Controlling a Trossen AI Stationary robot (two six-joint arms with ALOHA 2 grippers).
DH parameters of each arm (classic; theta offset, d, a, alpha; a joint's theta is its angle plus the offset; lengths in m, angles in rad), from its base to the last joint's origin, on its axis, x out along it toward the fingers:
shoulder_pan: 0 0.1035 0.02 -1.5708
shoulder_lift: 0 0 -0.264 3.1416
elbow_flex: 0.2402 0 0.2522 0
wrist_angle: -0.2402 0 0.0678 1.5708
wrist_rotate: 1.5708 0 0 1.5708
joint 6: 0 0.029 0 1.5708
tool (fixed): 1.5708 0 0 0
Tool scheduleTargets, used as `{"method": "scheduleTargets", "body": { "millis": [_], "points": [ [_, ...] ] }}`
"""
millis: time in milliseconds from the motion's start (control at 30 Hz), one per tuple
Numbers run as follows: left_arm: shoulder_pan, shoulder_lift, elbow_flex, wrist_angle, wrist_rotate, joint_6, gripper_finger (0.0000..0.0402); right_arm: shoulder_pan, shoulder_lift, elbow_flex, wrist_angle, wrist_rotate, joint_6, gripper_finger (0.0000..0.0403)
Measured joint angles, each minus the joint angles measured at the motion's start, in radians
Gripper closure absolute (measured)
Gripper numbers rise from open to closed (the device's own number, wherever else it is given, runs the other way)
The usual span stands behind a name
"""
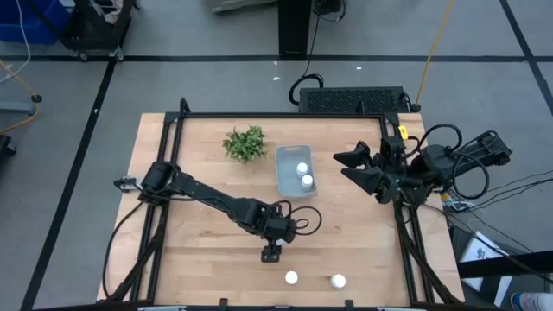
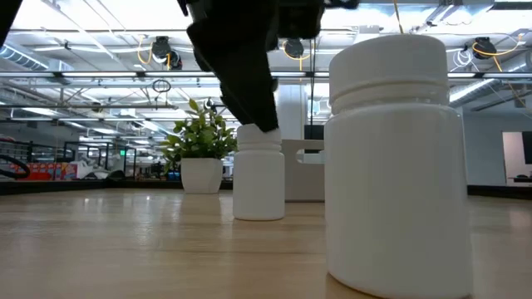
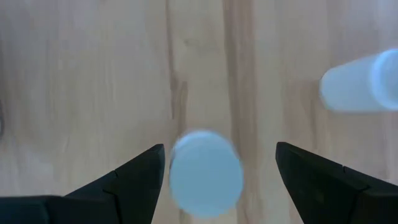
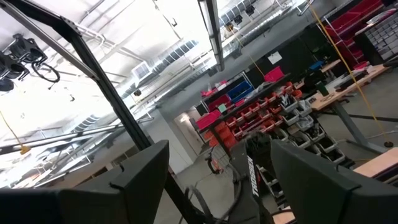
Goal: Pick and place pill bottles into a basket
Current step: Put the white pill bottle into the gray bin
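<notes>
High view: two pill bottles (image 1: 302, 174) already in basket (image 1: 284, 178), centre; two more lower centre; left gripper (image 1: 272, 253) just above them. Right gripper (image 1: 363, 169) idles right, spread, empty.

Left wrist: fingers (image 3: 134, 180) wide apart round bottle cap (image 3: 206, 172), no contact. Looks light, rigid, slick; grip the body.

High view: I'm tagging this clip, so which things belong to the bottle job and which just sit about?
Job: basket, two pill bottles inside; two loose bottles; fifth bottle between the fingers of the open left gripper.
Lying about: plant; right gripper, waiting open beside the basket.
</notes>
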Motion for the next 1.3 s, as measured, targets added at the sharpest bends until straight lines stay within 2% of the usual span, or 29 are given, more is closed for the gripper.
{"method": "scheduleTargets", "body": {
  "millis": [433,833,1000,1300],
  "points": [
    [-0.001,0.019,0.0,0.0,-0.007,-0.011,0.0095,0.0,0.0,0.0,0.006,0.001,-0.006,0.0128],
    [0.004,0.018,0.0,0.003,0.007,-0.019,0.0203,0.0,0.0,0.0,0.006,0.002,-0.011,0.0128],
    [0.016,0.016,0.001,0.002,0.022,-0.036,0.0233,0.0,0.0,0.0,0.006,0.004,-0.011,0.0128],
    [0.043,0.004,0.001,-0.028,0.019,-0.051,0.0208,0.0,0.0,0.0,0.006,0.004,-0.011,0.0129]
  ]
}}
